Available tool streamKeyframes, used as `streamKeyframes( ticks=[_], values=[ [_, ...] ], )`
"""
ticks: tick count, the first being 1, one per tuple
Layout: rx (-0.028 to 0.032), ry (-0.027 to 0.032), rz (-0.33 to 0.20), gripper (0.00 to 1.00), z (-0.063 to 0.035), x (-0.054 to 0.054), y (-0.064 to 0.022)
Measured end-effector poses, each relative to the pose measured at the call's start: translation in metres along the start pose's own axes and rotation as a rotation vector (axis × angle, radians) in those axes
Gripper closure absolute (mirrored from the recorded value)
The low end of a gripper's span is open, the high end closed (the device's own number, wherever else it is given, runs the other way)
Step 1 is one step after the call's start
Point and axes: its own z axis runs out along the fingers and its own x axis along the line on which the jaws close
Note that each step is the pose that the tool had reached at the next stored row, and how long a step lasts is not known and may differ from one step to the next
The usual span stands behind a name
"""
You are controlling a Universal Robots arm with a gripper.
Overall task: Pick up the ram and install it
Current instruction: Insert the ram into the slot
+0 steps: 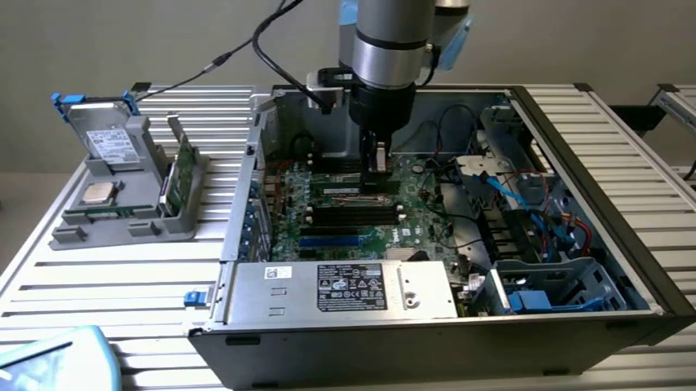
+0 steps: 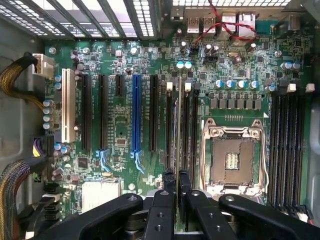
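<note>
My gripper (image 1: pixel 377 165) is down inside the open computer case (image 1: pixel 609 212), over the green motherboard (image 2: pixel 120 130). In the wrist view its two black fingers (image 2: pixel 168 186) are shut on the ram (image 2: pixel 178 125). The ram is seen edge-on as a thin pale strip. It runs in line with the black memory slots (image 2: pixel 188 125) that have white end clips, just beside the empty CPU socket (image 2: pixel 232 160). Whether its lower edge touches a slot I cannot tell. The gripper (image 2: pixel 176 182) holds the stick near one end.
A second bank of black slots (image 2: pixel 285 145) lies past the socket. Expansion slots include a blue one (image 2: pixel 135 115). Cable bundles (image 2: pixel 15 80) and the power supply (image 1: pixel 337 289) crowd the case. A grey fixture (image 1: pixel 120 195) on the slatted table holds a drive, a chip and an upright green board (image 1: pixel 179 167).
</note>
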Motion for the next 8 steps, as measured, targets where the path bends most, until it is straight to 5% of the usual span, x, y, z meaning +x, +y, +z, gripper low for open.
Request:
streamKeyframes(
  ticks=[8],
  values=[
    [-0.0005, -0.0641, -0.003, 0.86, 0.007, 0.0096, -0.0008]
  ],
)
